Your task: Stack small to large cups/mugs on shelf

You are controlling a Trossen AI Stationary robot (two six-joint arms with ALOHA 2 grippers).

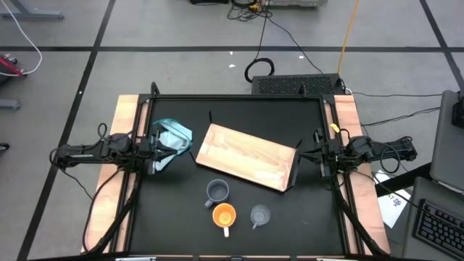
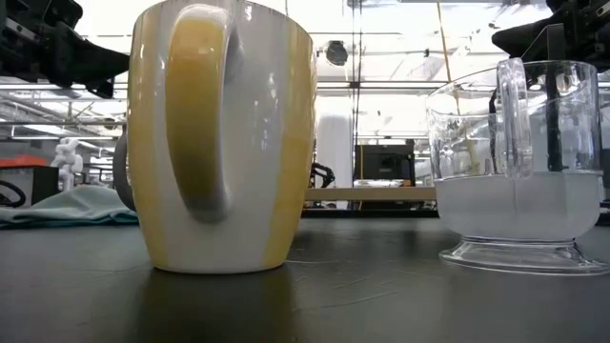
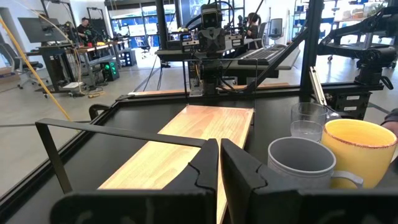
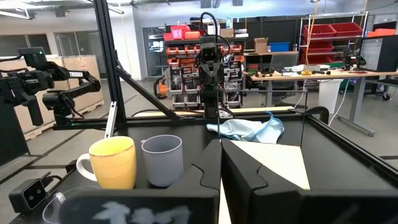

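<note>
Nothing started yet, looks like. Both arms are parked at the table's sides, left gripper point(image 1: 154, 150) and right gripper point(image 1: 317, 154) clenched on nothing. Count: 3 cups near the front edge, 1 grey mug point(image 1: 217, 191), 1 yellow mug point(image 1: 224, 215), 1 clear cup point(image 1: 260, 214), plus 1 empty shelf point(image 1: 245, 156) mid-table. Next move probably needs a gripper opening over a cup.

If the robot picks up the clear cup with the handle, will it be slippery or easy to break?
The clear cup looks smooth and glossy, so the tool's fingers might slip on it. Its transparent wall suggests glass or hard plastic, possibly fragile. It stands upright on a wide flared foot, so a light push would probably slide it, not tip it.
</note>
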